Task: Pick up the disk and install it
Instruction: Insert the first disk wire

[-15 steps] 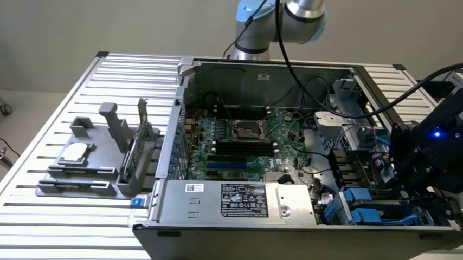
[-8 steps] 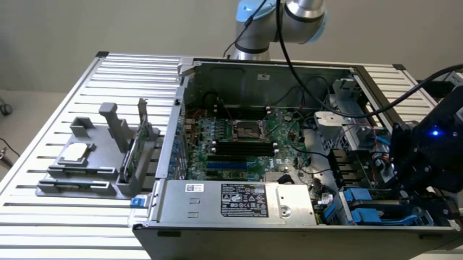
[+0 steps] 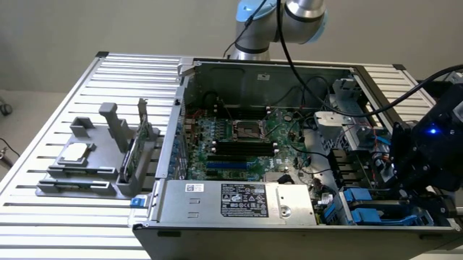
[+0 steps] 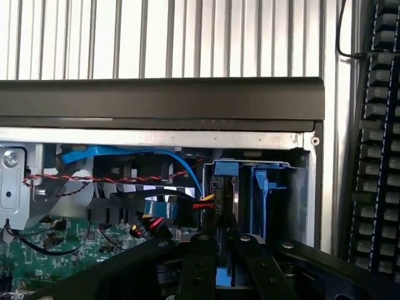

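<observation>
The disk [image 4: 226,170] stands on edge in the wrist view. Its blue bracket end and grey metal side reach from my fingers into the drive bay at the corner of the open computer case [image 3: 181,114]. My gripper [image 4: 223,245] is shut on the disk, one black finger on each side, with blue plastic showing between them. In the exterior view my gripper [image 3: 411,190] hangs over the drive bay at the case's front corner, on that view's right.
A second blue bracket [image 4: 264,187] sits in the bay beside the disk. A blue cable [image 4: 125,153] and red-black wires [image 4: 94,181] run close by. The power supply [image 3: 239,200] and motherboard [image 3: 239,138] lie inside the case. A grey holder [image 3: 87,168] with a green card [image 3: 134,154] stands on the slatted table.
</observation>
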Motion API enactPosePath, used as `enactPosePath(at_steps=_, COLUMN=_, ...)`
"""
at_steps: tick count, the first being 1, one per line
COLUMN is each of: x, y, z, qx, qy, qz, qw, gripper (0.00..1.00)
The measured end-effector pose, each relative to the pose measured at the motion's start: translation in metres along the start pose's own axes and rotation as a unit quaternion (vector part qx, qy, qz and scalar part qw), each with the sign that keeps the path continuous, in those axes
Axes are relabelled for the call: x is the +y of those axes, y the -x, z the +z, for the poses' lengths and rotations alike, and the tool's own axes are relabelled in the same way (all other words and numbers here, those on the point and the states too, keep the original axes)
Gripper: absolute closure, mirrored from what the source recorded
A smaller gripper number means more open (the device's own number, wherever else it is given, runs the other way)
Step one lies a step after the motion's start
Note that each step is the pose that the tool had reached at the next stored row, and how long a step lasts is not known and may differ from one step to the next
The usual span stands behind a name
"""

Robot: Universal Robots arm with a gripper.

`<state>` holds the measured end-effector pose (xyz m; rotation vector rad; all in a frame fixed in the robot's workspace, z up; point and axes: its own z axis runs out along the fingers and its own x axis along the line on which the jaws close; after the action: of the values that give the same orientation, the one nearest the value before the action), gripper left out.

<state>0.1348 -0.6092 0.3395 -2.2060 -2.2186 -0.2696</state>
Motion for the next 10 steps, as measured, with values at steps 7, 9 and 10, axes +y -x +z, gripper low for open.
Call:
enactPosePath(at_steps=7, x=-0.0006, y=-0.0006, z=0.0006, qx=-0.002, qy=0.0008, qz=0.007, qw=1.0, gripper=0.83)
enactPosePath(at_steps=9, x=-0.0008, y=-0.0009, z=0.001, qx=-0.0024, qy=0.001, qz=0.008, qw=1.0, gripper=0.83)
enactPosePath(at_steps=10, x=-0.0009, y=-0.0011, z=0.0011, qx=-0.0027, qy=0.0011, qz=0.009, qw=1.0, gripper=0.83)
